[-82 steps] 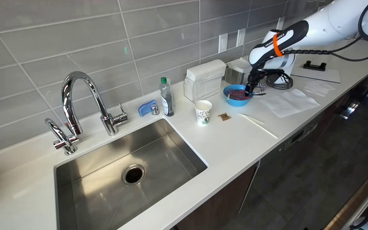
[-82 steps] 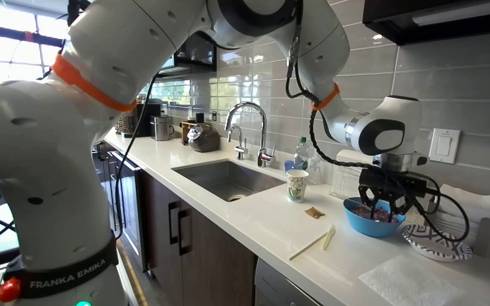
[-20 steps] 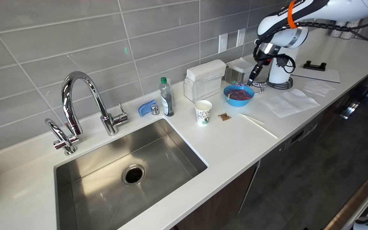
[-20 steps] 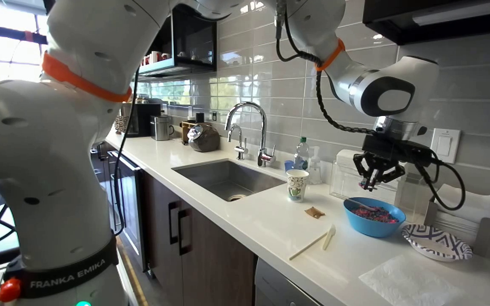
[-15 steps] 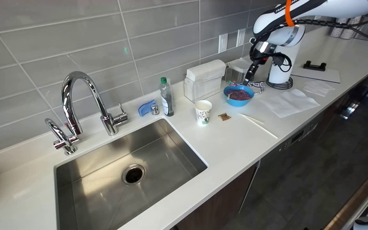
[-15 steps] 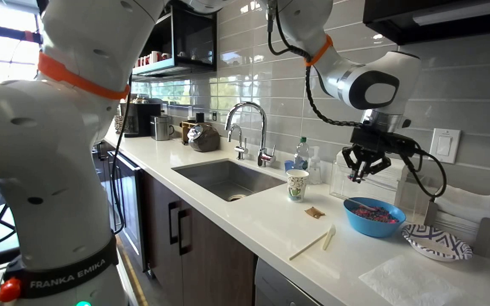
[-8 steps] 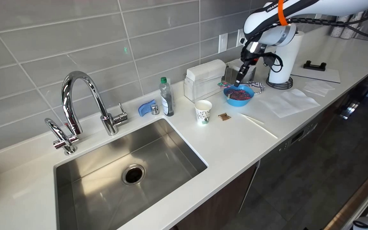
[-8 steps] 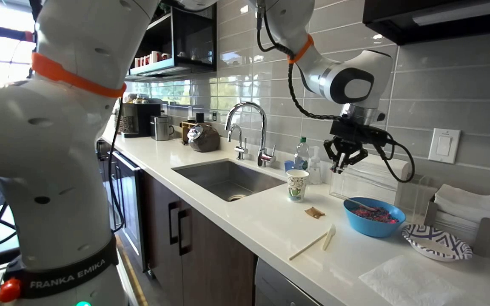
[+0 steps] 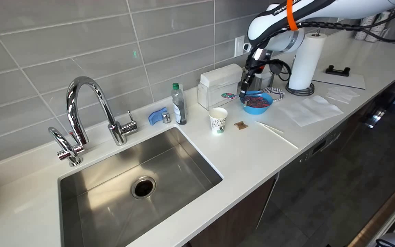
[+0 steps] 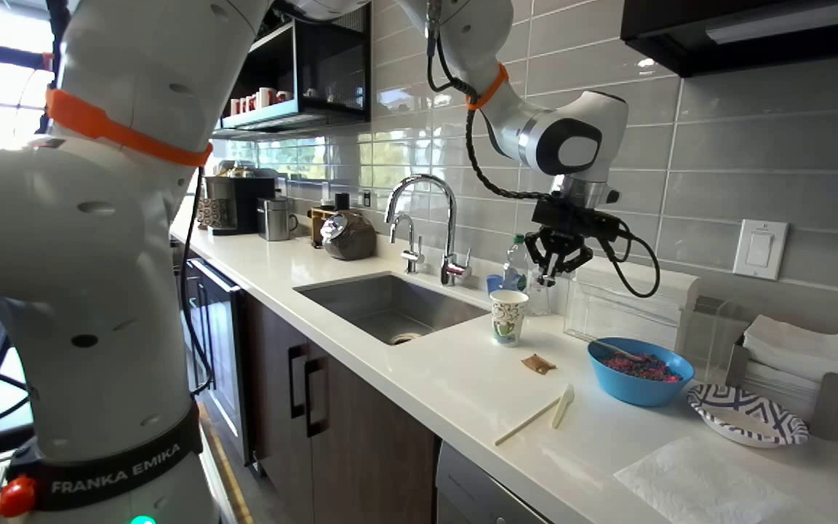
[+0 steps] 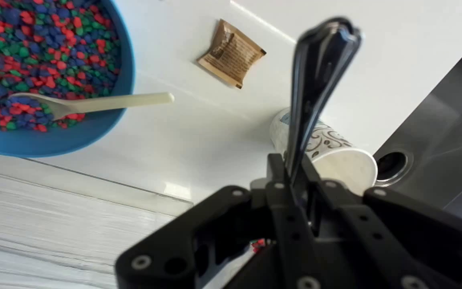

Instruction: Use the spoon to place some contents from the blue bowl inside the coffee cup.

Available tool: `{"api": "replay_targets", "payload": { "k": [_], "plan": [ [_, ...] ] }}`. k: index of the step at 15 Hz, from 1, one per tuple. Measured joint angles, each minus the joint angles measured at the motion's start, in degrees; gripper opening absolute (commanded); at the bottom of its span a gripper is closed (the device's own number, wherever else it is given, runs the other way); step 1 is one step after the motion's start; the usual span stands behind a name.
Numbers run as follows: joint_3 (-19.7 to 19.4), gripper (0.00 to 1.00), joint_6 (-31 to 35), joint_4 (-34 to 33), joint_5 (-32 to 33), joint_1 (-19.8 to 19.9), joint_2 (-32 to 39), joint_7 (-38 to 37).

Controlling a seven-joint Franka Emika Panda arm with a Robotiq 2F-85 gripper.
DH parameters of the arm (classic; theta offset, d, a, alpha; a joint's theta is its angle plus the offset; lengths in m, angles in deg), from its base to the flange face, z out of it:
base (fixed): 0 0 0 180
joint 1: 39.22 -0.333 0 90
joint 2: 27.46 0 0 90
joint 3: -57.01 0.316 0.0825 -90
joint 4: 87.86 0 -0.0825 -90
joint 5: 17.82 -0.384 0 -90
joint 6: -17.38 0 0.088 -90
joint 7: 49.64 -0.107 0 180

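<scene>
- Your gripper (image 10: 547, 280) is pinching the spoon (image 11: 315, 76), its jaws pressing on the slim metal handle from both sides.
- In an exterior view, a small colourful heap of the contents (image 9: 229, 95) is resting on the spoon, showing up against the napkin holder (image 9: 214, 94).
- In the wrist view you are seeing the handle extending out past the jaws, while the loaded end is mostly hiding behind the gripper, a little red showing through.
- You are holding the spoon well above the counter (image 9: 238, 151), and in both exterior views the gripper is showing apart from the coffee cup (image 10: 508, 318).
- The cup is standing upright near the sink (image 9: 199, 161); in the wrist view the gripper is covering part of it.
- The blue bowl (image 10: 639, 386) is sitting on the counter, holding more of the contents in red, green and blue.
- A pale spoon (image 11: 122, 102) is lying in there, its handle leaning out over the rim.
- A brown packet (image 11: 231, 54) is lying on the counter near the cup.
- A patterned bowl (image 10: 746, 415) is standing just beside the blue one.
</scene>
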Motion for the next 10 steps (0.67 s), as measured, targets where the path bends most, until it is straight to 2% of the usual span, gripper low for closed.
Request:
{"api": "replay_targets", "payload": {
  "k": [10],
  "plan": [
    [0.09,0.03,0.0,1.43,3.13,-4.15,0.0,-3.89]
  ]
}}
